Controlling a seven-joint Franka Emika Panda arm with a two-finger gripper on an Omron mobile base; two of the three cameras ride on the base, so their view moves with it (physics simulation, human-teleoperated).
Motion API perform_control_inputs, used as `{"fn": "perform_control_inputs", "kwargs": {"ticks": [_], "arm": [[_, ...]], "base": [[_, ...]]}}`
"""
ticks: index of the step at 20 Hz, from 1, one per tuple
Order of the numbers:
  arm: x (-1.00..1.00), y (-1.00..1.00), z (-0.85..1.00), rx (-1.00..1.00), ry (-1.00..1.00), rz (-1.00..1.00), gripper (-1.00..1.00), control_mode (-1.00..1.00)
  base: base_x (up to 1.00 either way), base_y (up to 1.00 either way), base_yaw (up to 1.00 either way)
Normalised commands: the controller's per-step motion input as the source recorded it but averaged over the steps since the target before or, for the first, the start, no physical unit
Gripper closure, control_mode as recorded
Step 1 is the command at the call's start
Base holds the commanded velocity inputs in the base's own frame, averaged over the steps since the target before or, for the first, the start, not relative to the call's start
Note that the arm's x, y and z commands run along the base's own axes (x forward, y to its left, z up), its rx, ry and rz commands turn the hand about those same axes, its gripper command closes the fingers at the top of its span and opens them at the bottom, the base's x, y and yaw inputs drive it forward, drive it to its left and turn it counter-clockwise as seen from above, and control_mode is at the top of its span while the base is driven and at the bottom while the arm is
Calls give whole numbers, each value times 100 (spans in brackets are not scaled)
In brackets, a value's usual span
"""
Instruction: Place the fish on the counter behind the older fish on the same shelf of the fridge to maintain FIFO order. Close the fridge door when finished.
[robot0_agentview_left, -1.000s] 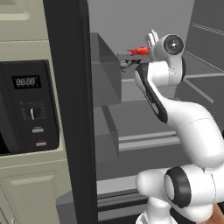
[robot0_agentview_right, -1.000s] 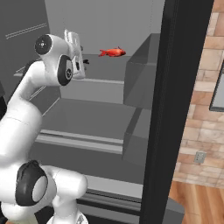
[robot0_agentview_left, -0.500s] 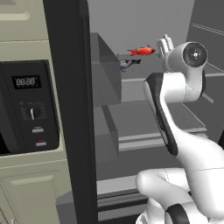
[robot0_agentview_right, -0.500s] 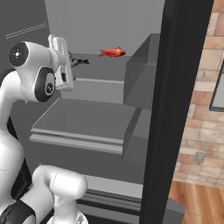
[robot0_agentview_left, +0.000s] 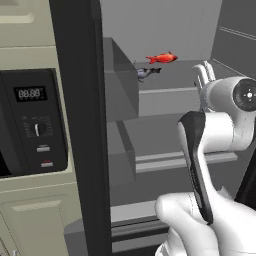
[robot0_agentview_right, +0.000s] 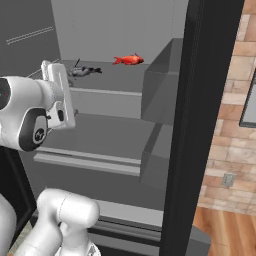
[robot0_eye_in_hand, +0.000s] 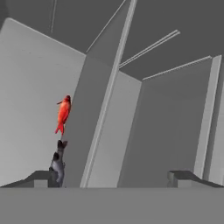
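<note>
The orange-red fish (robot0_agentview_left: 161, 58) (robot0_agentview_right: 129, 60) (robot0_eye_in_hand: 64, 113) lies on the uppermost fridge shelf (robot0_agentview_left: 175, 91) (robot0_agentview_right: 112, 82), near the back wall. In front of it, closer to the shelf's front edge, rests the grey-silver older fish (robot0_agentview_left: 146, 73) (robot0_agentview_right: 84, 71) (robot0_eye_in_hand: 57, 162). My gripper (robot0_agentview_left: 205, 74) (robot0_agentview_right: 54, 75) (robot0_eye_in_hand: 111, 178) is open with nothing between its fingers. It hangs outside the shelf, well short of both fish. The fridge stands open, with a black fridge door (robot0_agentview_left: 80, 125) (robot0_agentview_right: 195, 120) seen edge-on at each side.
Grey door bins (robot0_agentview_left: 120, 80) (robot0_agentview_right: 160, 85) jut from the doors on either side of the opening. Lower shelves (robot0_agentview_left: 170, 160) (robot0_agentview_right: 90, 162) sit beneath. A black microwave (robot0_agentview_left: 32, 120) is to the left; a brick wall (robot0_agentview_right: 235, 100) and wood floor (robot0_agentview_right: 225, 230) are to the right.
The arm has drawn back out of the fridge, away from the top shelf. The orange fish stays lying on the shelf behind the grey one.
</note>
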Motion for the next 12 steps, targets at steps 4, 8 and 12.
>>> {"fn": "perform_control_inputs", "kwargs": {"ticks": [4,8,12], "arm": [[-11,0,-15,-1,2,0,-100,-100],[-72,-13,-20,0,0,0,-100,-100],[-62,-9,-19,0,3,0,-100,100]], "base": [[0,0,0],[0,0,0],[-25,-1,0]]}}
